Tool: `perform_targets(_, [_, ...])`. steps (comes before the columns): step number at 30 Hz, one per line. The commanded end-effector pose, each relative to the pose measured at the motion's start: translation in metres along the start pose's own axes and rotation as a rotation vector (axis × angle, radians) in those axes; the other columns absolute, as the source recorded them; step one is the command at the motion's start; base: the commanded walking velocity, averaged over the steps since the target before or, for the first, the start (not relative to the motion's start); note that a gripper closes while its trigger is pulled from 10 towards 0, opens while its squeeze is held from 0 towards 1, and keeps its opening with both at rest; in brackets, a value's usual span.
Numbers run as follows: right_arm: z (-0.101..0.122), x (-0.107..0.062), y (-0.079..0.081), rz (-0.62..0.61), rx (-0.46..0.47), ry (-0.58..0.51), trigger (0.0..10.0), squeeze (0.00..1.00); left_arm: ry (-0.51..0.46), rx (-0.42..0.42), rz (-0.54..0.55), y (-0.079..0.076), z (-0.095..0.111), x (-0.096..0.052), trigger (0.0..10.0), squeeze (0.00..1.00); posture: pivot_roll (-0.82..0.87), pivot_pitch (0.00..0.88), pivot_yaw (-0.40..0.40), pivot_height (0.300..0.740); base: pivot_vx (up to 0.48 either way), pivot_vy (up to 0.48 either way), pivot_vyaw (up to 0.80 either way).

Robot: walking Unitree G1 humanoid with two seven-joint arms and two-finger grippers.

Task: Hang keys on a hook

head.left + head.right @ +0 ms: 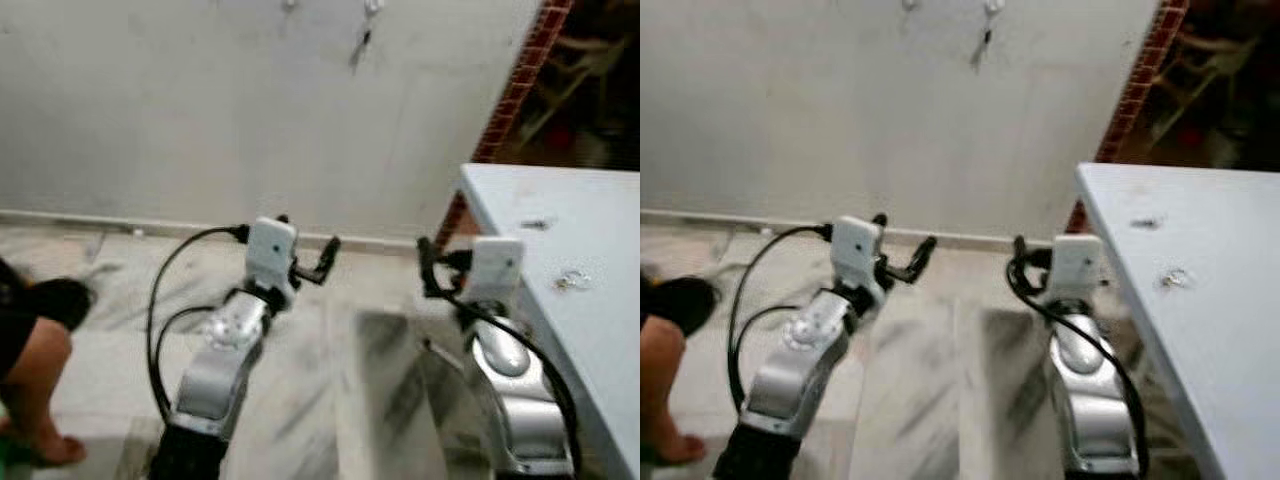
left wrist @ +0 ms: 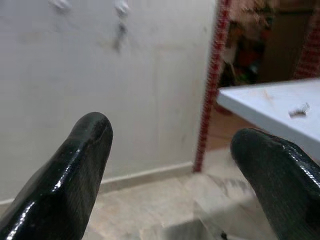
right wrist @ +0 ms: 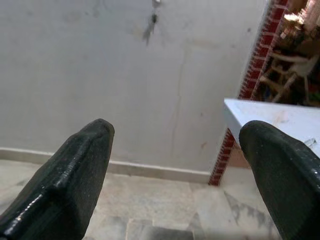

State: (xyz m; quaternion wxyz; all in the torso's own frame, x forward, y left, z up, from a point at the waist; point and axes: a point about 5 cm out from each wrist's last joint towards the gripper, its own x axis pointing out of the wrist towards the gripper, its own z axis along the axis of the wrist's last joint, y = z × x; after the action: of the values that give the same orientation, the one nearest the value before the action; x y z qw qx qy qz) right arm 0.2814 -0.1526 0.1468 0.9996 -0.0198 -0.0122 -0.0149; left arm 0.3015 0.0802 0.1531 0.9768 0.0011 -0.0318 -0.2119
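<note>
I am standing in what looks like a plain room or entry area of a lived-in home: a bare, scuffed whitewashed wall (image 1: 200,110) meets a streaked marble floor (image 1: 330,400) along a low skirting strip, with small hooks (image 1: 372,8) fixed high on the wall. To my right a pale blue table (image 1: 590,330) stands beside a red brick pillar (image 1: 515,85), past which I see a dim space crowded with wooden furniture (image 3: 292,75). A person's bare leg (image 1: 35,390) rests on the floor at my left.
</note>
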Motion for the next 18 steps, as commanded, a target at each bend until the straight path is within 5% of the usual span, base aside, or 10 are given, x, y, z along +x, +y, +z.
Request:
perform_targets(1, [0.0045,0.002,-0.0004,0.006,-0.005,-0.017,10.0,0.0,-0.002,-0.004,-0.007,-0.0015,0.0006,0.0005,10.0,0.0,0.02,0.015,-0.075,0.74,0.0,0.0,0.0])
perform_targets(13, [0.0038,0.003,0.0016,0.012,-0.004,-0.01,10.0,0.0,-0.003,-0.008,-0.007,-0.0004,0.0011,0.0009,10.0,0.0,0.02,0.014,-0.074,0.74,0.0,0.0,0.0])
perform_targets(18, [0.0063,0.0049,0.0008,-0.026,-0.025,-0.035,10.0,0.0,0.009,-0.014,-0.002,0.0021,0.0002,0.0021,10.0,0.0,0.02,0.019,-0.068,0.74,0.0,0.0,-0.8])
